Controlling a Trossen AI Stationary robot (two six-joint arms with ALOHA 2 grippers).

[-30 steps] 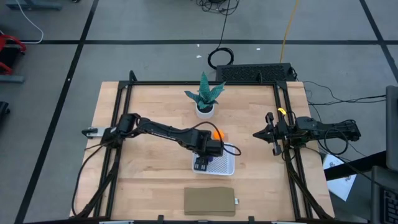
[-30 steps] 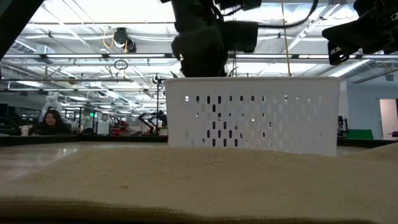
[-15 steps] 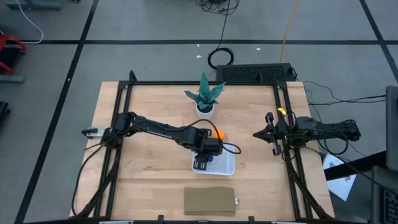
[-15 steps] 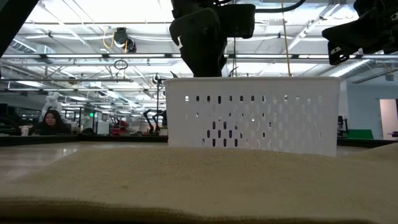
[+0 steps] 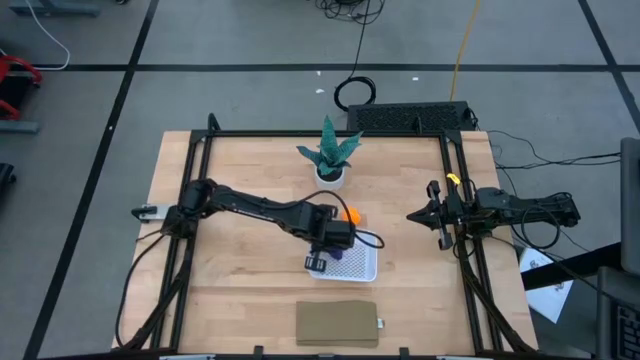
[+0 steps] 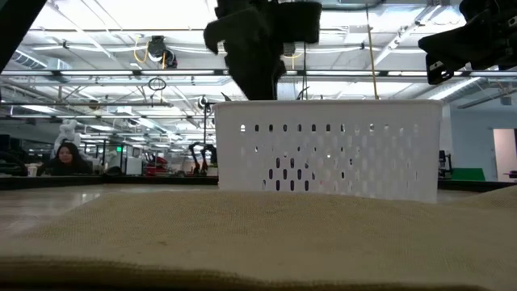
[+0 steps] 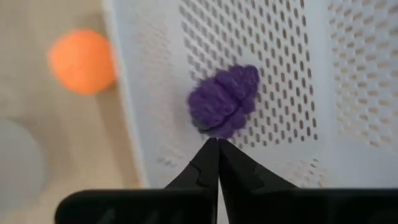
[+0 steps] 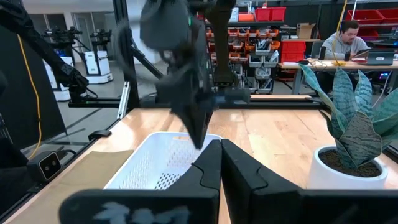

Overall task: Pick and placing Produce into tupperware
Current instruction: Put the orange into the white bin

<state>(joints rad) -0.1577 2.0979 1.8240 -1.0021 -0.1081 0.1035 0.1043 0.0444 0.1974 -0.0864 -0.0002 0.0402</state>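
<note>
Left jaws (image 5: pixel 318 263): closed tip to tip and empty, poised over the inside of the tupperware; in the left wrist view the two dark fingers (image 7: pixel 208 163) meet in a point.
Purple produce (image 7: pixel 224 101): a knobbly dark purple lump lying on the perforated floor of the tupperware, just ahead of the left jaws' tips and clear of them.
Tupperware (image 5: pixel 367 271): white, rectangular, with rounded corners, on the wooden surface (image 5: pixel 240 275) under the left jaws; in the low view its slotted wall (image 6: pixel 327 149) stands below the left arm's wrist.
Orange ball (image 5: pixel 350 214): round, bright orange, on the surface outside the tupperware, just beyond its far edge; in the left wrist view (image 7: pixel 81 61) it sits past the container wall, off to one side of the jaws.
Tan pad (image 5: pixel 338 323): flat rectangle on the surface at the near edge, apart from the tupperware and nearer the camera than the left jaws.
Potted plant (image 5: pixel 330 153): green spiky leaves in a white pot, at the far middle of the surface, well beyond the left jaws.
Right jaws (image 5: pixel 441 214): closed and empty, parked at the right edge of the surface, well apart from the tupperware; the right wrist view shows the fingers (image 8: pixel 208 168) pressed together, pointing toward the container and the left arm.
</note>
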